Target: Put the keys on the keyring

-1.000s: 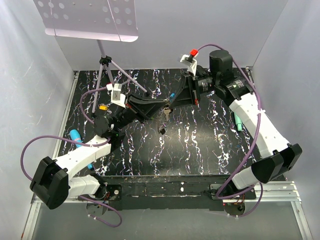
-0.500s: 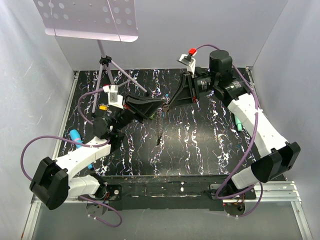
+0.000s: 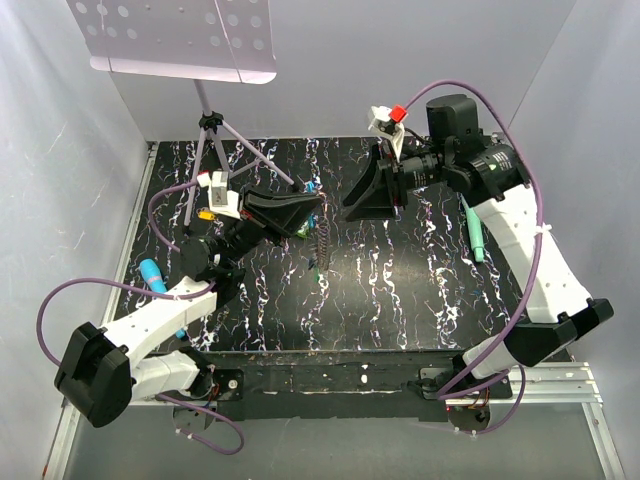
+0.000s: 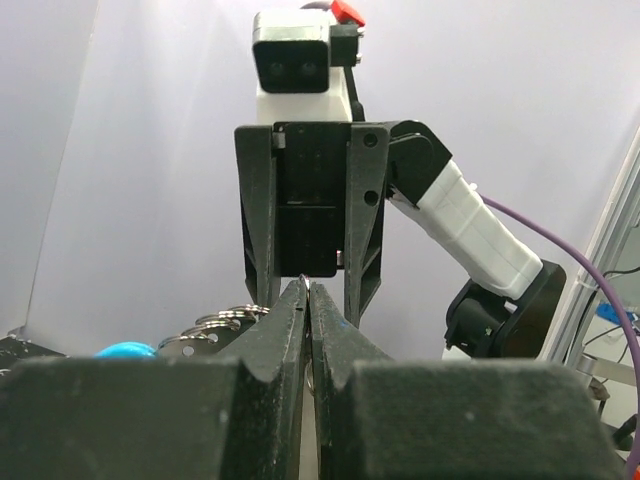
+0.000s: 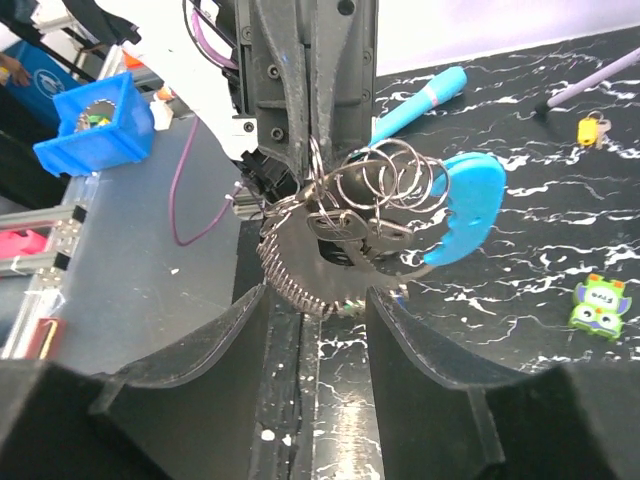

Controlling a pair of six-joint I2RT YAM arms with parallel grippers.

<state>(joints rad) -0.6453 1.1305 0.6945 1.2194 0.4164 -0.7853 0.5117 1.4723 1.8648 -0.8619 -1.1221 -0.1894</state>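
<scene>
Dangling over the table (image 3: 400,290), the keyring (image 3: 322,245) hangs from the left gripper (image 3: 312,208).
Left gripper is pinched shut on the keyring's steel rings; the right gripper (image 3: 352,208) faces it just beside, jaws apart, holding nothing. Chain (image 5: 300,270), blue clip (image 5: 465,205) and what looks like a key (image 5: 345,230) bunch together below the left fingertips.
</scene>
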